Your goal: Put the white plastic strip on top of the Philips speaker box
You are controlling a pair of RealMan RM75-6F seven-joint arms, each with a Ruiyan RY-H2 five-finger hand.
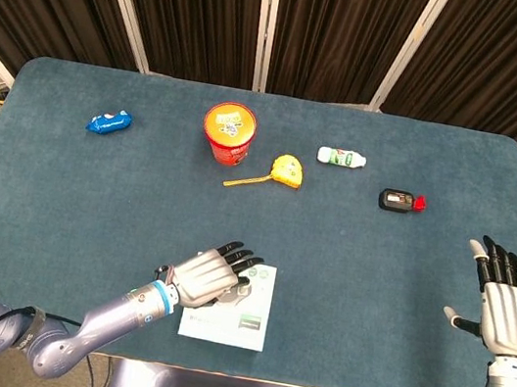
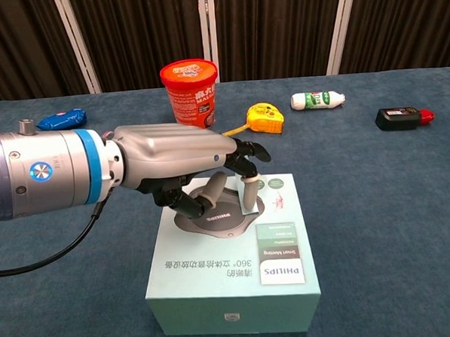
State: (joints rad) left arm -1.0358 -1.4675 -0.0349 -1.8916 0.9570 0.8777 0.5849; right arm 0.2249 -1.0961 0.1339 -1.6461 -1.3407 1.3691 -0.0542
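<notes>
White plastic strip (image 2: 249, 195) under the fingertips of the left hand (image 2: 181, 168), touching or just above the top of the speaker box (image 2: 238, 277) — cannot tell which. Already flat, so needs no tipping. Sits at lower centre of the head view, box (image 1: 243, 318) partly under the left hand (image 1: 208, 276), other fingers curled loosely over the lid. Right hand (image 1: 505, 311) far off at the lower right edge of the blue surface (image 1: 89, 195), fingers spread, holding nothing. Left hand clearly the nearer.
</notes>
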